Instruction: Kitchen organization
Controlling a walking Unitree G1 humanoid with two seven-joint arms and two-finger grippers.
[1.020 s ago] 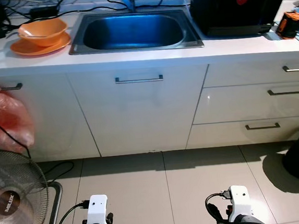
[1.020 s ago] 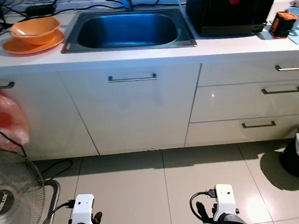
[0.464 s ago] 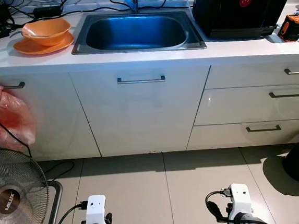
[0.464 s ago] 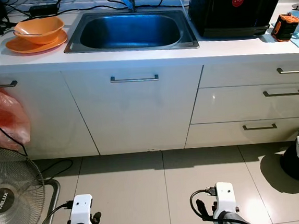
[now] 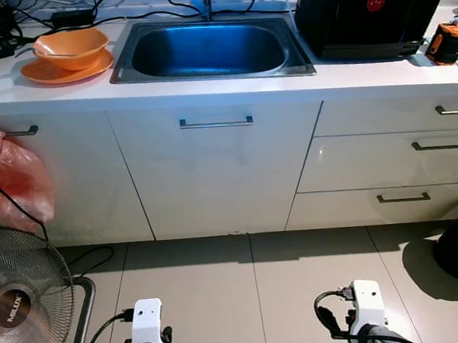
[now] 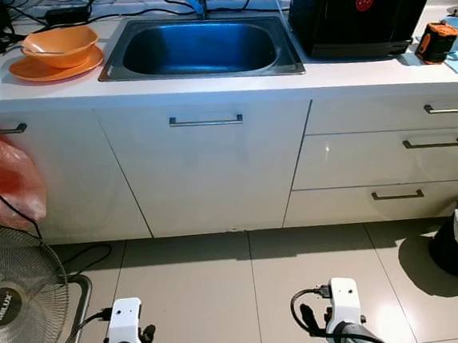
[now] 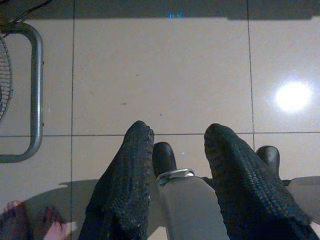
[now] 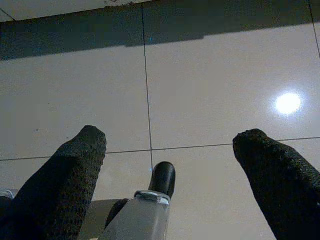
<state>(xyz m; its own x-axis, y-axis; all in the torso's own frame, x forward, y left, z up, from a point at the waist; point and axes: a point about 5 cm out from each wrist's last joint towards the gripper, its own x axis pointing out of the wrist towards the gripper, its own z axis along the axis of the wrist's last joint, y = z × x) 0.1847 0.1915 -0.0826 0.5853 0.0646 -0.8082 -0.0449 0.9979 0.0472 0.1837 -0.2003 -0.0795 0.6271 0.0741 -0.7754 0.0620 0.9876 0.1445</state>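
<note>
I have both arms hanging idle, left claw [image 7: 177, 150] slightly parted, right claw [image 8: 167, 150] wide open, facing the tabletop [image 5: 205, 85] to survey first.

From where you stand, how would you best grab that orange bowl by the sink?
Probably by the rim of the orange bowl, coming from above: it sits upright in an orange plate, mouth open, its wall thin enough to pinch. Take the near edge, facing the counter's front.
</note>
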